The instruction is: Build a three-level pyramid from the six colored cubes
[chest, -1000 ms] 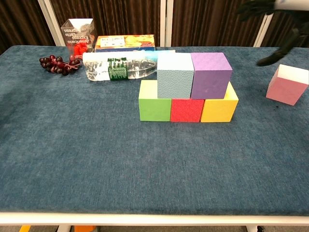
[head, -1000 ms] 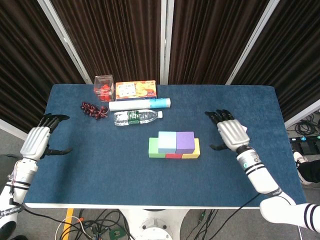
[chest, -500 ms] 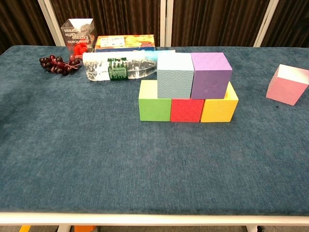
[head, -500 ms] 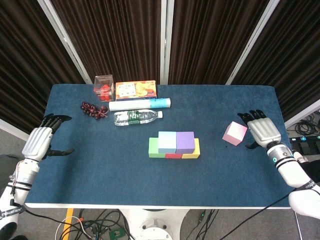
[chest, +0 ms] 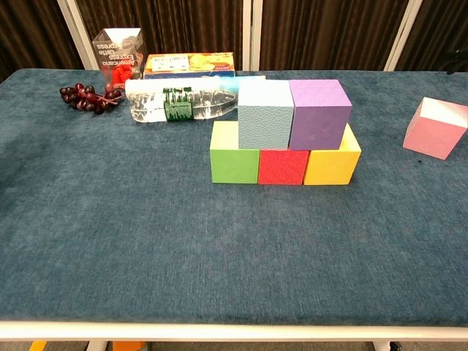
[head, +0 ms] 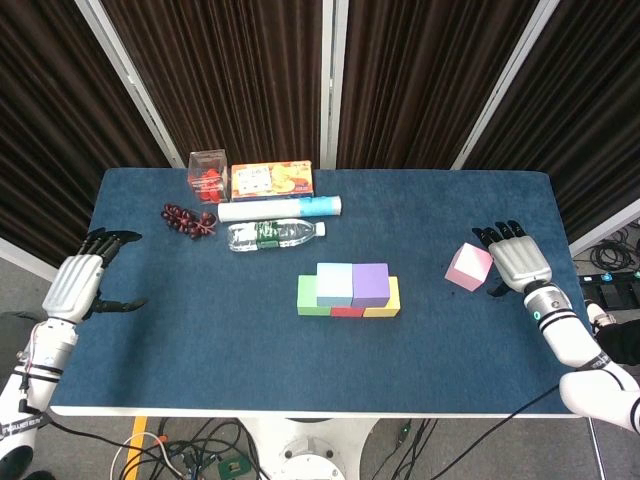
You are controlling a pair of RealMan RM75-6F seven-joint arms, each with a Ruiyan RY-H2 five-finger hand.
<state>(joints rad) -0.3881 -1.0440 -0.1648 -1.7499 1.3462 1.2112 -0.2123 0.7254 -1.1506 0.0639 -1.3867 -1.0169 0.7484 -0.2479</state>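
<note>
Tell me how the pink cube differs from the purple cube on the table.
The pink cube sits alone on the blue table, off to one side near the right hand; the purple cube is stacked in the second level of the pyramid, on the red cube and the yellow cube. The pink cube is turned at an angle; the purple cube lines up squarely with its neighbours. The pink is paler. Both look about the same size.

Readable only on the clear box (chest: 118, 50) at the table's back left: "Express", "Latte", "Americano", in white. Print on the cracker box (chest: 189, 64) too small to read.
</note>
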